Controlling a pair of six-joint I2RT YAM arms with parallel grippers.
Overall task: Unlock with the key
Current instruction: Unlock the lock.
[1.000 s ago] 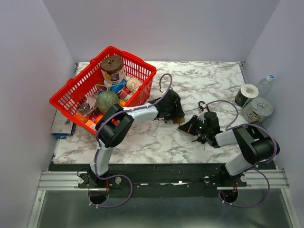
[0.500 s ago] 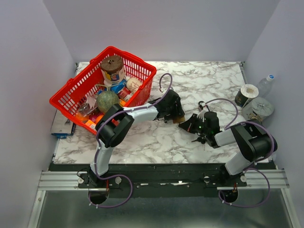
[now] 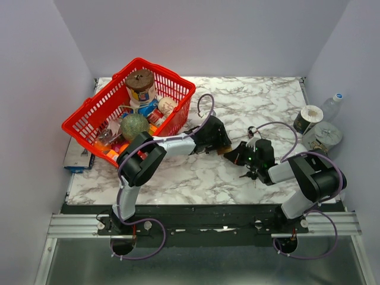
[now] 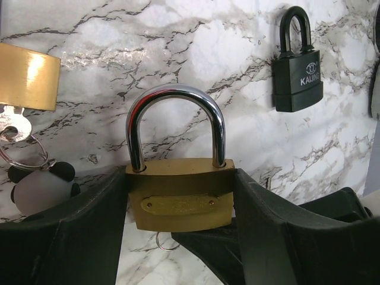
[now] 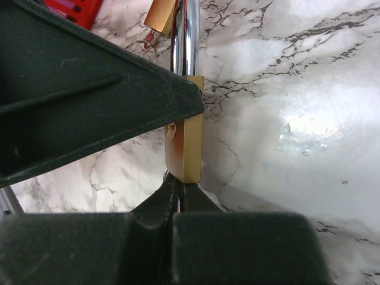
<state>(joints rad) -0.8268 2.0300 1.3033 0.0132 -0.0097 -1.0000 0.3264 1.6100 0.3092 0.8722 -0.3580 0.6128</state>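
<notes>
A brass padlock [image 4: 181, 202] with a chrome shackle [image 4: 176, 98] stands upright, and my left gripper [image 4: 181, 208] is shut on its body from both sides. My right gripper [image 5: 180, 185] is shut, its tips pressed against the padlock's [image 5: 189, 142] underside. A thin sliver of the key shows between them. A small key ring [image 4: 164, 240] hangs below the lock. In the top view the two grippers meet at mid-table, left gripper [image 3: 218, 144] and right gripper [image 3: 235, 155]. The keyhole is hidden.
On the marble lie a black padlock [image 4: 298, 83] ahead to the right and a second brass padlock [image 4: 27, 74] with keys and a panda charm [image 4: 41, 189] to the left. A red basket [image 3: 80, 124] of items stands back left. A tape roll [image 3: 309, 117], a bottle [image 3: 331, 105] and a tin [image 3: 323, 135] stand at the right edge.
My right gripper has edged slightly forward. Both grips look the same.
</notes>
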